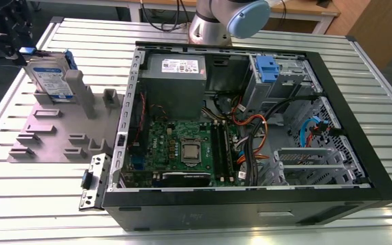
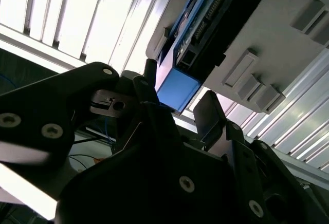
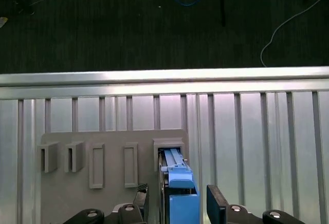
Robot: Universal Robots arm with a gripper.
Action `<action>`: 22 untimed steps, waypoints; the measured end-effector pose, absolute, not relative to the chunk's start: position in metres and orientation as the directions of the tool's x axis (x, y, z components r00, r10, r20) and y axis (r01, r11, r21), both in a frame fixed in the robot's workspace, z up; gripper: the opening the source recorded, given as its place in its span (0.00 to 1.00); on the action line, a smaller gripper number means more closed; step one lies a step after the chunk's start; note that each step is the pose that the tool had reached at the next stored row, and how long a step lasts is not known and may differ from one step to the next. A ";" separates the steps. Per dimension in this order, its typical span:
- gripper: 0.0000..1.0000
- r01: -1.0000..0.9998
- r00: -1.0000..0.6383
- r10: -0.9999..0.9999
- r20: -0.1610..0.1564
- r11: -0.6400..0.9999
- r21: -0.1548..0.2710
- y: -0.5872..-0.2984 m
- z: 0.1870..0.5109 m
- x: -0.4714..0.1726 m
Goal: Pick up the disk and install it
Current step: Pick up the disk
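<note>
Exterior view: the disk [image 1: 51, 77] stood on edge in the grey holder [image 1: 59, 127] on the bench [image 1: 359, 66], at the view's left, beside the open case [image 1: 250, 122]. It was not yet lifted, so the step in hand looked like the pick-up.
Second wrist view: the claw [image 2: 177, 108] was spread, its fingers [image 2: 213, 112] either side of the disk's blue end.
First wrist view: the disk's blue bracket sat between the fingers; whether they touched it, I could not tell. The grasp called for a square closing.
</note>
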State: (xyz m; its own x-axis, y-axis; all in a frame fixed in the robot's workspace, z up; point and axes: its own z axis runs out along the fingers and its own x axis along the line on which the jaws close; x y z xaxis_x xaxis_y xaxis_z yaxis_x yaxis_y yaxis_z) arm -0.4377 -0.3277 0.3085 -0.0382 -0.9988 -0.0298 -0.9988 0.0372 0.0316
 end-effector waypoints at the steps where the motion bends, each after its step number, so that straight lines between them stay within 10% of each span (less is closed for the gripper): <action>1: 0.56 -0.999 -0.031 -0.999 -0.030 0.030 0.031 -0.328 0.307 -0.438; 22: 0.56 -1.000 -0.004 -1.000 -0.030 0.004 0.021 -0.328 0.289 -0.438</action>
State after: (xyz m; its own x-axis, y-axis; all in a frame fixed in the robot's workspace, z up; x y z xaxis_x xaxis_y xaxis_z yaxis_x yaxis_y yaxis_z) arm -0.4383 -0.3277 0.2889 -0.0044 -0.9995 -0.0304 -0.9998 0.0038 0.0207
